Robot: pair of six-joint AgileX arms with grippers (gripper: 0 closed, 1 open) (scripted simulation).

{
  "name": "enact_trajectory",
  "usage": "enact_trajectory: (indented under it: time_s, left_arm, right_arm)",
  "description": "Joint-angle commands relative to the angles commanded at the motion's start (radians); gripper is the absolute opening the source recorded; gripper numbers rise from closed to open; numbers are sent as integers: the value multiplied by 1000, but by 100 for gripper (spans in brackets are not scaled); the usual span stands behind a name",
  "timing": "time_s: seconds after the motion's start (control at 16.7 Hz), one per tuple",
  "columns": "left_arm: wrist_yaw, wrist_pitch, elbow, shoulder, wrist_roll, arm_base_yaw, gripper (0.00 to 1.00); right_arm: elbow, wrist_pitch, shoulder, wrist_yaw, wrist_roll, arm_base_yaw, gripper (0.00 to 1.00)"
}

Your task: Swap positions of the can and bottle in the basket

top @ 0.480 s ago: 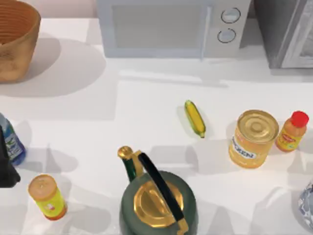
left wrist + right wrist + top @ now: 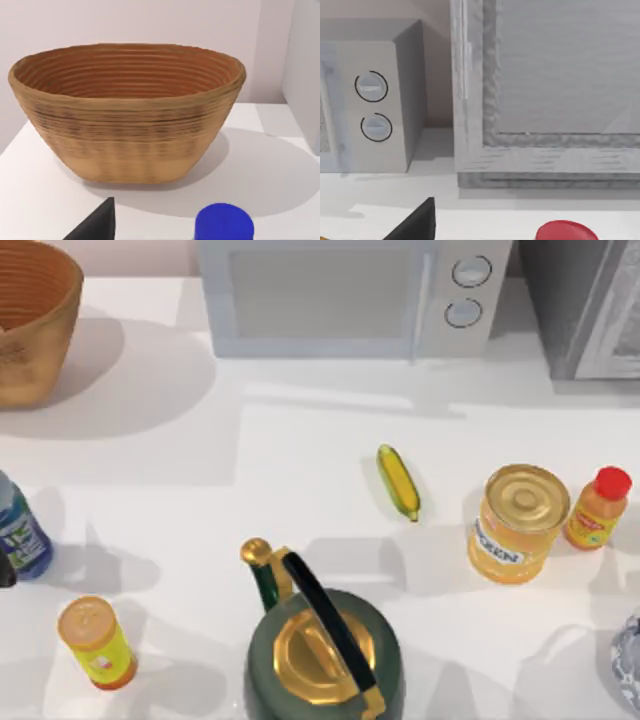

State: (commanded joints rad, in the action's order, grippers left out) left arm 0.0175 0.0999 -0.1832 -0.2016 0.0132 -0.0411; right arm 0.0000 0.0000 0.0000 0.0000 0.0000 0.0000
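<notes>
- Since the bottle (image 2: 20,530) stands upright on the table just beside the left gripper (image 2: 4,572), outside the basket (image 2: 40,330), the step in hand looks like backing away from it and going on to the basket.
- Whether the left gripper is released or clenched, I cannot tell; nor for the right gripper (image 2: 415,229), which is near the orange bottle (image 2: 597,508).
- To do it well, I judge: draw clear of the bottle without knocking it, leave it upright, and move on to the basket beyond the gripper.
- Count: one basket, one bottle, one orange-lidded tube (image 2: 97,642), one kettle (image 2: 322,645), one corn cob (image 2: 398,481), one big yellow can (image 2: 517,523), one orange bottle, one microwave (image 2: 350,295).
</notes>
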Motion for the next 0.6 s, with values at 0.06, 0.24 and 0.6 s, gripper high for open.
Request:
enact_trajectory:
  time_s: [0.06,0.24,0.6]
  left_arm:
    - [2,31,-60,-64,4,-10,100]
    - [3,141,-279,-295,21,-39,100]
    - [-20,416,-840,-879,69,-89,100]
  right_arm:
    - [0,0,0,0,0,0,100]
    - [0,0,0,0,0,0,100]
    - [0,0,0,0,0,0,100]
